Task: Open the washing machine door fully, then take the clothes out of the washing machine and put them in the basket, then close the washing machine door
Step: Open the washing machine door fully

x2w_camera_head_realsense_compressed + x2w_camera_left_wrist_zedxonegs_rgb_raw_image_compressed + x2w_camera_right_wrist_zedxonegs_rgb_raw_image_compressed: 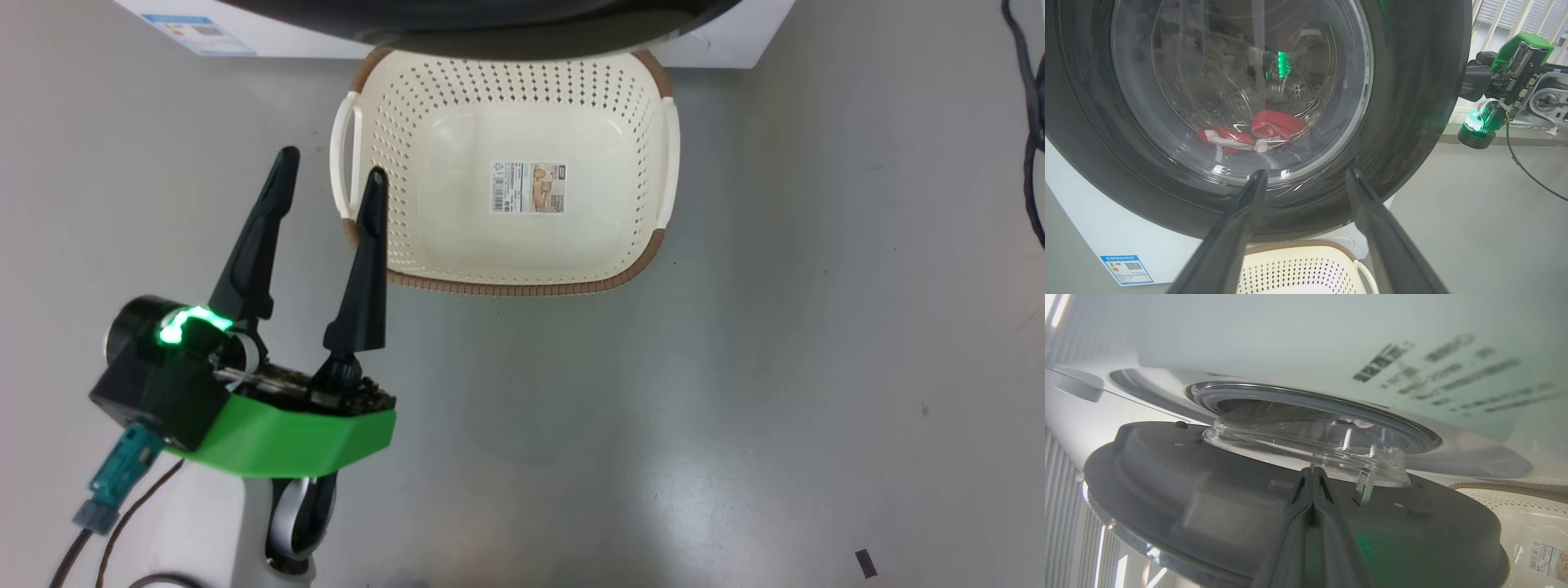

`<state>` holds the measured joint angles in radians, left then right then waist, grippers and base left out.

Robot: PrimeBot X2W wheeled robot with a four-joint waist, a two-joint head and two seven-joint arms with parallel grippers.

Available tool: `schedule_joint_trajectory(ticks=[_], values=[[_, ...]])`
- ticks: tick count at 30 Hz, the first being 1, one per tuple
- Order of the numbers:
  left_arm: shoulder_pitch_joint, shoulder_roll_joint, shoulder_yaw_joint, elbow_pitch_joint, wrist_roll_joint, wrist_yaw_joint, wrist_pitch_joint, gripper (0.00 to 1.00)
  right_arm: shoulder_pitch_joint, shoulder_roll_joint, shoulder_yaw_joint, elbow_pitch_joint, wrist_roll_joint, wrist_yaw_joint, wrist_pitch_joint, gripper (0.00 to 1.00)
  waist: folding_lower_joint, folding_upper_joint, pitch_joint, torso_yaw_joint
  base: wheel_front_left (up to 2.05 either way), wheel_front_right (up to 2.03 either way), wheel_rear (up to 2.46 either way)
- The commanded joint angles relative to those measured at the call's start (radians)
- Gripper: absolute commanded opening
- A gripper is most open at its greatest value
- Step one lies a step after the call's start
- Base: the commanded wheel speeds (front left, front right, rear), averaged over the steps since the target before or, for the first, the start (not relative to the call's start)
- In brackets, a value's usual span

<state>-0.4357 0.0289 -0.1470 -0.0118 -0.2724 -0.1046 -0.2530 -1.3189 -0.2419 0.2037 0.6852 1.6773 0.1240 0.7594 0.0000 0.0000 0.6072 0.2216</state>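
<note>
Closest to the lens: left claw [332, 162], lower left of the head view, green-cased, two dark fingers spread wide, nothing between them. Points up the frame, inner tip overlapping the left rim of the basket [506, 282].

Largest next: washing machine [1081, 220], white front across the lower left of the left wrist view, small blue label [1126, 269] low on it.

Then washing machine door [1412, 122]: covers most of that view, glossy black rim round a clear glass bowl. Stands ajar in the right wrist view, grey inner face across the lower frame, apart from the grey gasket [1306, 398] above it.

Basket again: sits on the grey floor [735, 408] at upper centre of the head view, far rim under the door's dark edge, paper label [527, 188] on its bottom.

Clothes [1274, 124]: lie red and white low in the steel drum [1310, 90], seen through the glass at centre of the left wrist view.

Right claw [1312, 470]: rises from bottom centre of the right wrist view, fingers pressed together, gripping nothing, tips at the door's inner face just beside the bowl. Cannot tell whether touching.
</note>
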Motion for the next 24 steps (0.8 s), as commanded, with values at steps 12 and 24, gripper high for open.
schedule_joint_trajectory(ticks=[12, 24], values=[[0.011, 0.021, 0.038, -0.003, 0.008, 0.008, -0.009, 1.0, 0.053, 0.056, 0.041, -0.001, -0.019, 0.007, 0.077, 0.0, 0.0, 0.0, -0.051, -0.022, 0.0, 0.0, 0.0], [0.045, 0.021, 0.053, 0.019, 0.003, 0.009, -0.009, 1.0, 0.103, 0.085, 0.067, 0.04, -0.039, 0.007, 0.11, 0.0, 0.0, 0.0, -0.118, -0.038, 0.0, 0.0, 0.0]])
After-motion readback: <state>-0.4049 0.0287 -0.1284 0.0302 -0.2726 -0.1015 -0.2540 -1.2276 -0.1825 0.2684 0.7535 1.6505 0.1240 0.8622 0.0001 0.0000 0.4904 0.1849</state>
